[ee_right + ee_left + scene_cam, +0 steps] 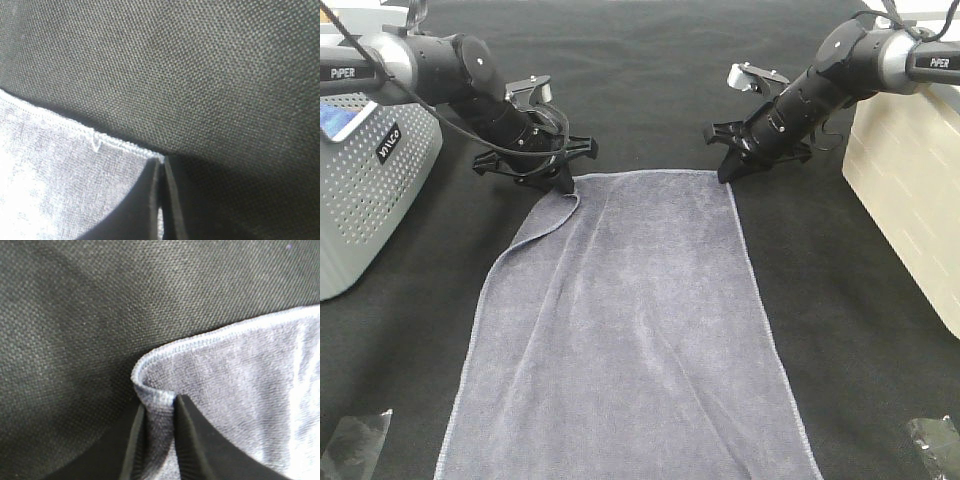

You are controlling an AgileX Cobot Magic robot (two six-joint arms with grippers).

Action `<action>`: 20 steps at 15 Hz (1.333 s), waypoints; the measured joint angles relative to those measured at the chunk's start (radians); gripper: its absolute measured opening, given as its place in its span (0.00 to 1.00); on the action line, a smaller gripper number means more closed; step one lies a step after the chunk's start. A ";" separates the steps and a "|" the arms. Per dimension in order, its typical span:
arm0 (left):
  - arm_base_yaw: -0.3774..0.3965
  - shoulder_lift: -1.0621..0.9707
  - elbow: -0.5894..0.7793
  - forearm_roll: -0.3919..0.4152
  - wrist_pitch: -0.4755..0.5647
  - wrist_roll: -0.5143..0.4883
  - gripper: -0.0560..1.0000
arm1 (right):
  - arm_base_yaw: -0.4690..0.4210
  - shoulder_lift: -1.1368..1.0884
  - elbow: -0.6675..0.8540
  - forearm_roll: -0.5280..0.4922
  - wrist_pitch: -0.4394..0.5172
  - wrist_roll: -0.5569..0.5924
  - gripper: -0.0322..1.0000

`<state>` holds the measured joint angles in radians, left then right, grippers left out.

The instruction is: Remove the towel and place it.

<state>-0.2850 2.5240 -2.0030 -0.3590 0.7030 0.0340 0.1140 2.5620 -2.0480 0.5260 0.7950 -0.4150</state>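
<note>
The towel point(640, 330) lies spread on the desk point(650, 90). The left hand point(563, 182) clamps its eleven o'clock corner, the right hand point(726, 174) its one o'clock corner.

towel point(630, 340) and basket point(360, 200) on black table point(650, 80)

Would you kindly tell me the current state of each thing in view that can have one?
towel: spread flat on the black cloth, both far corners pinched, the left one puckered up.
left hand: shut on the towel's far left corner.
right hand: shut on the towel's far right corner.
basket: upright, apart from the towel.
</note>
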 joint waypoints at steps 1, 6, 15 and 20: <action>-0.002 0.004 -0.026 0.038 0.025 0.000 0.25 | 0.000 0.000 0.000 0.000 0.000 0.000 0.05; -0.002 0.021 -0.104 0.098 0.124 0.013 0.21 | 0.000 0.008 -0.022 -0.007 0.018 0.001 0.05; -0.002 0.024 -0.158 0.149 0.123 0.061 0.05 | 0.002 0.017 -0.085 -0.027 0.035 0.001 0.05; -0.002 0.024 -0.272 0.188 0.043 0.064 0.05 | 0.002 0.018 -0.232 -0.033 0.030 0.001 0.05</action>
<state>-0.2870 2.5480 -2.2750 -0.1710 0.7460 0.0980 0.1160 2.5800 -2.2800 0.4930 0.8250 -0.4140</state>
